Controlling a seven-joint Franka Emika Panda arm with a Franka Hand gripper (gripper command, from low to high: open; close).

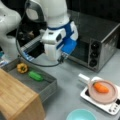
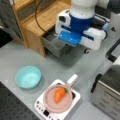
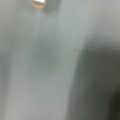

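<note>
Gripper [image 1: 60, 59] hangs above the grey bench [image 1: 67, 75]; jaw state cannot be told. Nearest: open grey metal drawer [image 1: 47, 86], toward a front view's left; orange carrot [image 1: 100, 87] in pink pan [image 1: 110, 96] lies well apart.

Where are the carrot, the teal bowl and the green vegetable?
carrot [image 1: 101, 87]: a front view, middle of its orange body, in the pan.
teal bowl [image 2: 28, 77]: a front view, inner floor.
green vegetable [image 1: 35, 75]: a front view, its middle, in the grey drawer.
</note>
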